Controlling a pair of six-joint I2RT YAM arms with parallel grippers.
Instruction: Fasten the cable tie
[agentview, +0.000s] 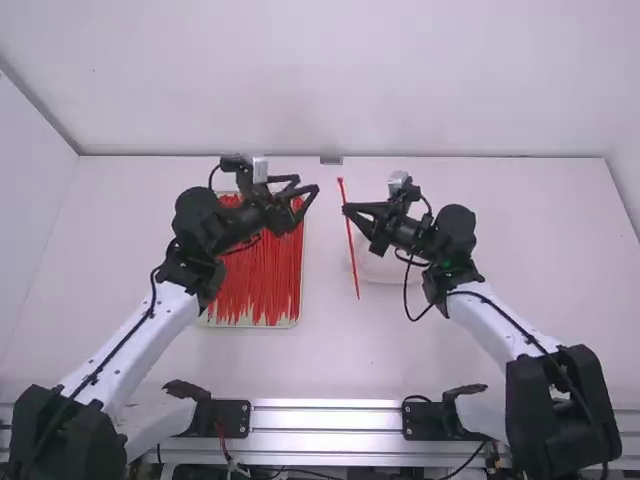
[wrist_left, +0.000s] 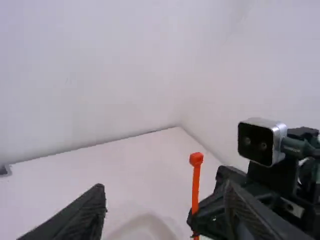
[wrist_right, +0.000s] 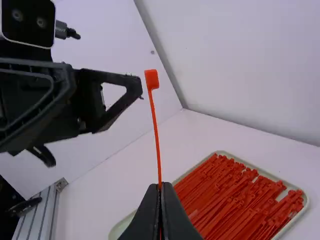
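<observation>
A single red tie (agentview: 352, 255) is held upright over the middle of the table (agentview: 560, 250), its square head at the far, upper end and its tail hanging toward the near side. It is clamped partway along its strap by the right gripper (agentview: 347, 210), whose fingers are seen pressed together on the strap in the right wrist view (wrist_right: 160, 192). The head (wrist_right: 151, 79) is left free above the grip.

The left gripper (agentview: 306, 205) is held just to the left of the tie, level with its upper part, with its fingers spread apart and nothing between them. The tie is not touched by it (a narrow gap is seen between the nearest fingertip and the strap).

A tray (agentview: 250, 324) filled with a pile of spare ties (agentview: 260, 275) is set on the table below the left arm. A shallow white dish (agentview: 380, 272) is placed under the right gripper, just right of the hanging tail.
</observation>
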